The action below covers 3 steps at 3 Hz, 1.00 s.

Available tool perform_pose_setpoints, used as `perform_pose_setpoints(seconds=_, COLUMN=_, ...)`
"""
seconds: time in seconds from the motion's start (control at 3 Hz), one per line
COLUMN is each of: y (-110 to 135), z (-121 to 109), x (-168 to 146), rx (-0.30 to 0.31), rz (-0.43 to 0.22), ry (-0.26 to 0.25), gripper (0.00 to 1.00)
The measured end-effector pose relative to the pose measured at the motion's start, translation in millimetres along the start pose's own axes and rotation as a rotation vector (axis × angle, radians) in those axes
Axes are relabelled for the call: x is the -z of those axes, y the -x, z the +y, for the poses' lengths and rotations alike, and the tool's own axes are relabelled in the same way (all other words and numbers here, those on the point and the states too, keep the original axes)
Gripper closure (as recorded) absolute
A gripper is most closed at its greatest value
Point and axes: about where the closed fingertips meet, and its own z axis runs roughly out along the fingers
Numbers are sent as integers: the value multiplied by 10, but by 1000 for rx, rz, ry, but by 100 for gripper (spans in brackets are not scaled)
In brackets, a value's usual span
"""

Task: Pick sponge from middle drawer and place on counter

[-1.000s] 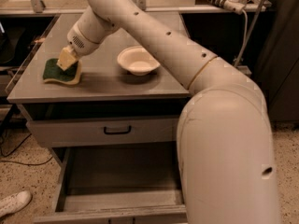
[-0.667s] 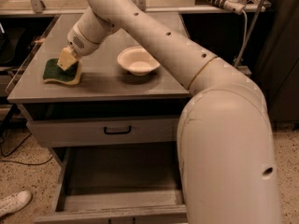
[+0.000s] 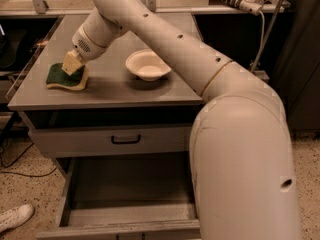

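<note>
The sponge (image 3: 59,77), dark green on top with a pale yellow body, lies at the left end of the grey counter (image 3: 115,88). My gripper (image 3: 71,64) reaches down from the arm onto the sponge's right part and touches its top. The middle drawer (image 3: 131,183) stands pulled open below, and its flat grey bottom shows nothing in it. My arm's large pale body covers the drawer's right side.
A cream round bowl (image 3: 147,65) sits on the counter to the right of the sponge. The upper drawer front (image 3: 80,141) with a black handle is shut. A white shoe (image 3: 15,217) and a cable lie on the speckled floor at the left.
</note>
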Motion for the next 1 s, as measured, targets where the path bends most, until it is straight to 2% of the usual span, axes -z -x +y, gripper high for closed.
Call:
perform_pose_setpoints(seconds=0.33, y=0, z=0, x=0, rx=0, rz=0, ry=0, gripper=11)
perform_pose_setpoints(seconds=0.67, y=0, z=0, x=-1, rx=0, rz=0, ry=0, gripper=0)
perform_pose_setpoints(seconds=1.0, y=0, z=0, x=-1, rx=0, rz=0, ry=0, gripper=0)
